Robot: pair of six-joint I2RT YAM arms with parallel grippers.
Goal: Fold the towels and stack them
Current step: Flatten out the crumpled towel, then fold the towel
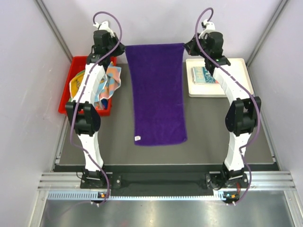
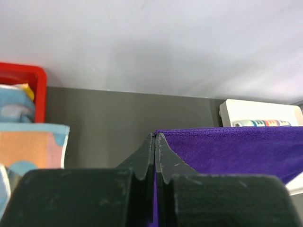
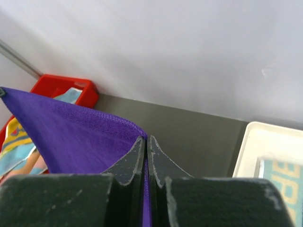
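A deep purple towel [image 1: 158,94] hangs stretched between both grippers at the far side, and its lower end lies on the dark table with a small white tag at the near left corner. My left gripper [image 1: 122,48] is shut on the far left corner; in the left wrist view the jaws [image 2: 155,137] pinch purple cloth [image 2: 236,151]. My right gripper [image 1: 188,47] is shut on the far right corner, also seen in the right wrist view [image 3: 145,139] with the cloth [image 3: 71,132]. A folded teal and white towel [image 1: 204,74] lies on the white tray [image 1: 236,90].
A red bin [image 1: 66,99] at the left holds several multicoloured towels [image 1: 109,82], one draped over its rim. White walls stand close behind and on both sides. The arm bases sit on a metal rail at the near edge.
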